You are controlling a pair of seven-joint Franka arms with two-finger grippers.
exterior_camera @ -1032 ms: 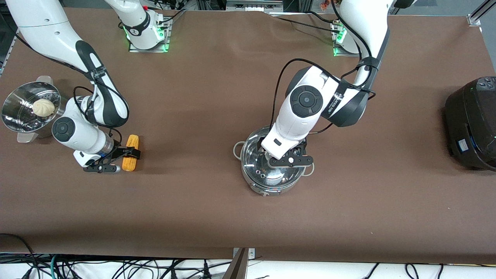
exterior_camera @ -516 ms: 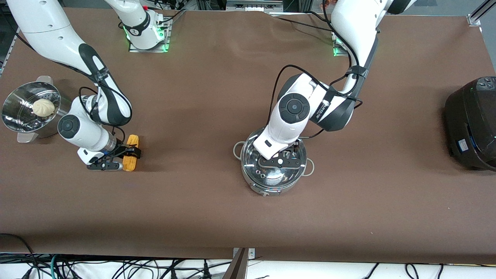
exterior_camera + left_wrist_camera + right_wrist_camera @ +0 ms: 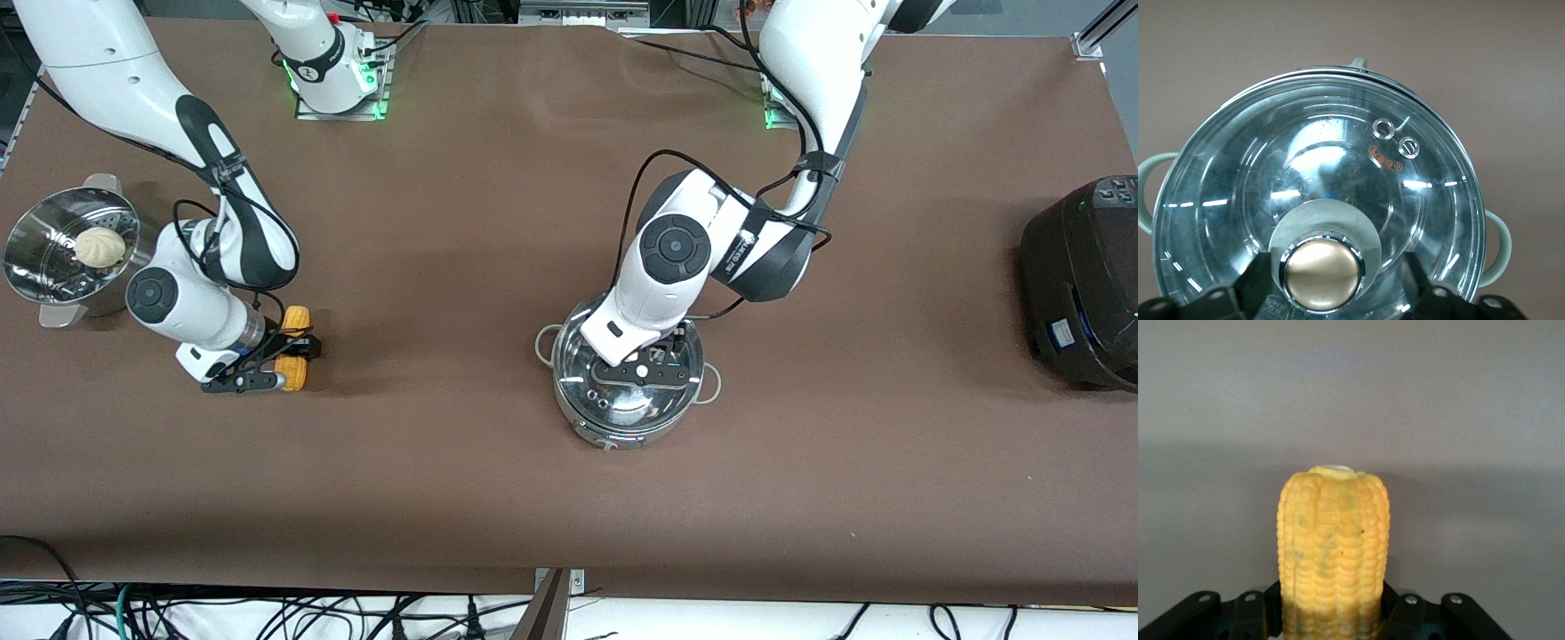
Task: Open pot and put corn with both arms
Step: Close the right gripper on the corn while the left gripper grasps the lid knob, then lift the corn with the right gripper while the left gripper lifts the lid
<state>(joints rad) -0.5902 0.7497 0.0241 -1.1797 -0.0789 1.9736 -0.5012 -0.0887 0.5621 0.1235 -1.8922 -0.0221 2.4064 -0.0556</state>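
Note:
The steel pot (image 3: 582,418) stands mid-table with its clear glass lid (image 3: 613,404) on. My left gripper (image 3: 647,366) is down over the lid. In the left wrist view its jaws straddle the beige knob (image 3: 1323,275), open, with a gap still showing on one side. The lid (image 3: 1338,167) is seated and a grey side handle (image 3: 1498,240) sticks out. The yellow corn (image 3: 293,351) is toward the right arm's end of the table. My right gripper (image 3: 283,363) is shut on it, fingers pressed to both sides of the cob (image 3: 1333,547).
A perforated steel steamer pot (image 3: 36,258) holding a white bun (image 3: 100,246) stands at the right arm's end of the table, close to the right wrist. A big black cooker (image 3: 1085,284) sits at the left arm's end.
My left gripper came down over the lid and its jaws narrowed around the knob. My right gripper closed on the corn, which now looks shorter and slightly shifted.

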